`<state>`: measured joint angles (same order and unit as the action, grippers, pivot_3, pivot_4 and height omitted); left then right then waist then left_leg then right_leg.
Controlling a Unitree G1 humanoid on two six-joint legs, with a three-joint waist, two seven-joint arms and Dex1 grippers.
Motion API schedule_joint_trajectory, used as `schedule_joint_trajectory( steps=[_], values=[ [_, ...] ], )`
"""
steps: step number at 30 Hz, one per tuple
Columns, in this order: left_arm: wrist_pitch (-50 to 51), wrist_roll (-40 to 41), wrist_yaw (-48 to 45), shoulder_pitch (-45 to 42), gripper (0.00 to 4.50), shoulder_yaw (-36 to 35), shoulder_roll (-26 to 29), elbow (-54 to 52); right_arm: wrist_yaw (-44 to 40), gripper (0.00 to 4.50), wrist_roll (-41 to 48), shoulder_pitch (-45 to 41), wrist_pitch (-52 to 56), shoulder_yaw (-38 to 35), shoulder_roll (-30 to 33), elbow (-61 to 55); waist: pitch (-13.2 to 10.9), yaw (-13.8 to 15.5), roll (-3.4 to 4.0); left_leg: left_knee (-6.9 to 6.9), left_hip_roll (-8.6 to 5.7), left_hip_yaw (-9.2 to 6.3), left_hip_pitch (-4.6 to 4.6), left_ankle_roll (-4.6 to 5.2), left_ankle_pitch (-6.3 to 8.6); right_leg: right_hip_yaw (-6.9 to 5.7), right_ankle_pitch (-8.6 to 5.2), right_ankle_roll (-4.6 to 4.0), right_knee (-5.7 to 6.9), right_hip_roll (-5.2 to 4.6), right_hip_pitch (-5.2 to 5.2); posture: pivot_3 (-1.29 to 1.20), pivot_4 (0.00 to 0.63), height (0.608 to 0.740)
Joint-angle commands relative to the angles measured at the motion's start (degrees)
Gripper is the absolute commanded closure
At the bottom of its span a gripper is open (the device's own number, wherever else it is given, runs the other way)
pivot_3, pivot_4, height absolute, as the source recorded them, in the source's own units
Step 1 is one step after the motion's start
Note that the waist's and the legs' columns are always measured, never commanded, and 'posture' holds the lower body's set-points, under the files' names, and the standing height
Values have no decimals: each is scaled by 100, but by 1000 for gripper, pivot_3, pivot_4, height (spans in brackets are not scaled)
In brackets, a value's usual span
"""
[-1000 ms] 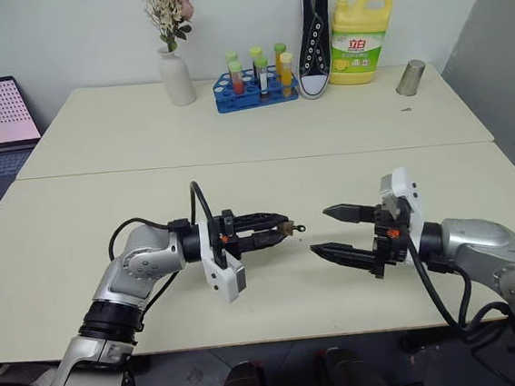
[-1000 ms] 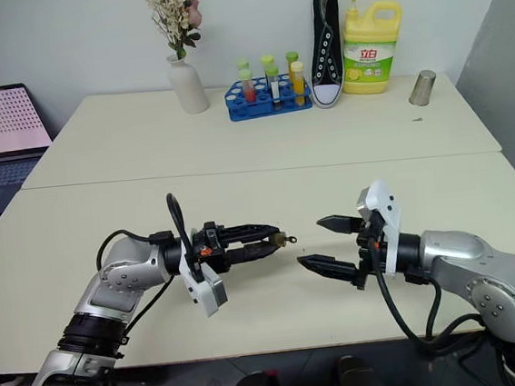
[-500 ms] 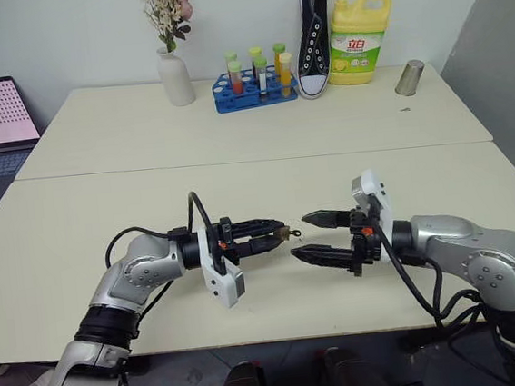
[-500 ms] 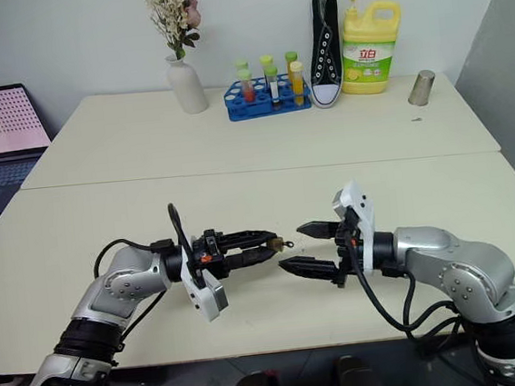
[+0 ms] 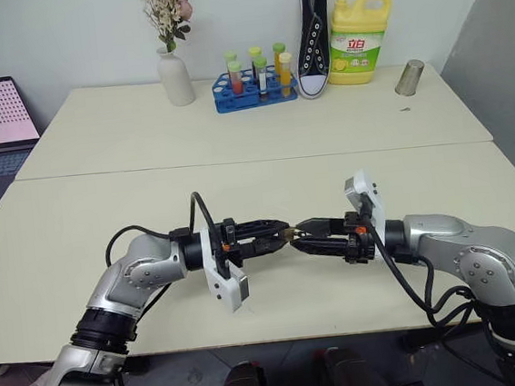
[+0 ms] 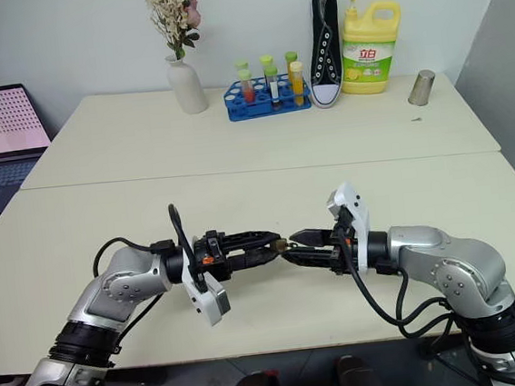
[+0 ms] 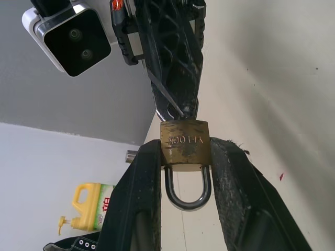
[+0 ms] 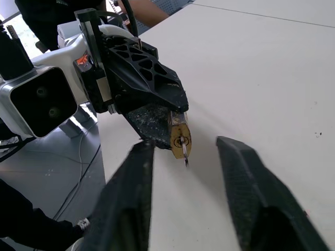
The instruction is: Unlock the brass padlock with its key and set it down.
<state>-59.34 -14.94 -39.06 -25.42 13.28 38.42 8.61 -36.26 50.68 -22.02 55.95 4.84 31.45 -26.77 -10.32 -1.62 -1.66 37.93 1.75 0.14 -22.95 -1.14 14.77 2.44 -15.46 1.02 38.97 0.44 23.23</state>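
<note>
Right tool (image 5: 299,230) nearer engraved brass padlock (image 7: 185,145)

Vase (image 5: 176,77), tube rack (image 5: 254,93), shoe (image 5: 313,35), detergent (image 5: 360,37).

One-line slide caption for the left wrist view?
Left gripper clamps the brass padlock, shackle toward the camera, as the right gripper meets it.

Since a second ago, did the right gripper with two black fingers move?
Yes. The right gripper slid left across the cream table, up to the brass padlock.
</note>
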Motion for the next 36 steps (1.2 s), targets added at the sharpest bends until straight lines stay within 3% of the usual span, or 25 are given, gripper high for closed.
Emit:
schedule_joint_trajectory(
  steps=[1,3,15,24,36],
  values=[
    [26,100,119,-56,3539,-27,73,-167,-98,4008,95,-97,44,-87,54,-120,0,0,0,0,0,-1,0,0,0,-1,0,1,0,0,0,0,150,740],
    [50,92,130,-74,3539,-19,73,-153,-82,4500,145,-106,84,-135,32,-108,0,0,0,0,0,0,0,0,0,-1,0,1,0,0,0,0,150,740],
    [63,57,167,16,3539,-9,114,-296,-16,4500,659,-260,565,-406,-71,74,0,0,0,0,0,0,0,0,0,0,2,-3,0,0,0,0,150,740],
    [-125,-59,247,-37,3539,25,153,-185,759,4500,2109,-705,1894,-974,-312,920,0,-2,0,-1,1,1,-1,0,0,0,14,-24,1,-1,0,0,150,740],
    [-228,-346,439,79,3539,122,138,-310,1890,4500,3148,-1243,2682,-1235,-491,2083,0,-9,1,-2,1,2,-3,1,0,1,14,-24,0,-1,1,0,150,740]
  ],
)
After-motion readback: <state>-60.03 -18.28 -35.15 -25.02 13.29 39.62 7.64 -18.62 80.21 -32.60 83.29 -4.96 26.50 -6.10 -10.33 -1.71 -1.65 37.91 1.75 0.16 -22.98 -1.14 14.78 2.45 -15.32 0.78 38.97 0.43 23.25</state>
